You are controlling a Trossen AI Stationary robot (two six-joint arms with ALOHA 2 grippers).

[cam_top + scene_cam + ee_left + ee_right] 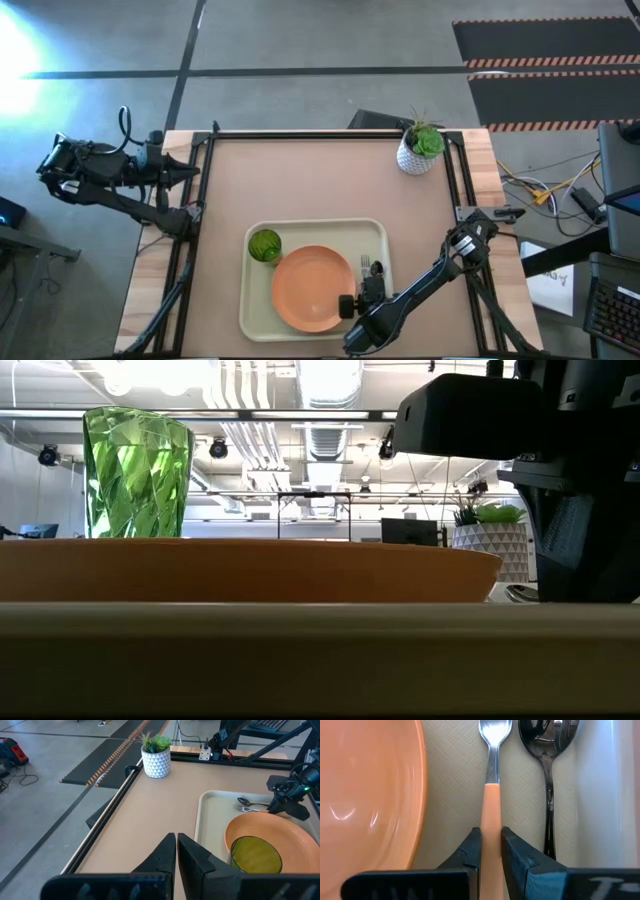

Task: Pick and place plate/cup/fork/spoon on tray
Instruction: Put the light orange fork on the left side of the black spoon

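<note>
The pale tray (258,318) lies at the table's near middle. On it are the orange plate (312,290), the green cup (265,245) standing at its far left corner, and the fork (492,780) and dark spoon (547,795) side by side along its right side. My right gripper (491,832) is low over the tray's right side, shut on the fork. My left gripper (176,855) is shut and empty, over the table's left edge, near the far left corner (175,170). My right gripper pinches the fork's orange handle (492,815) between its two fingers (470,850), about midway along the fork. The fingers lie along the fork, one on each long side of the handle. The fork points its tines away from the gripper, low over the tray floor.
A white pot with a green plant (420,148) stands at the table's far right corner. The plate's rim (417,795) is close beside the fork, the spoon close on its other side. Bare table lies between the tray and the far edge.
</note>
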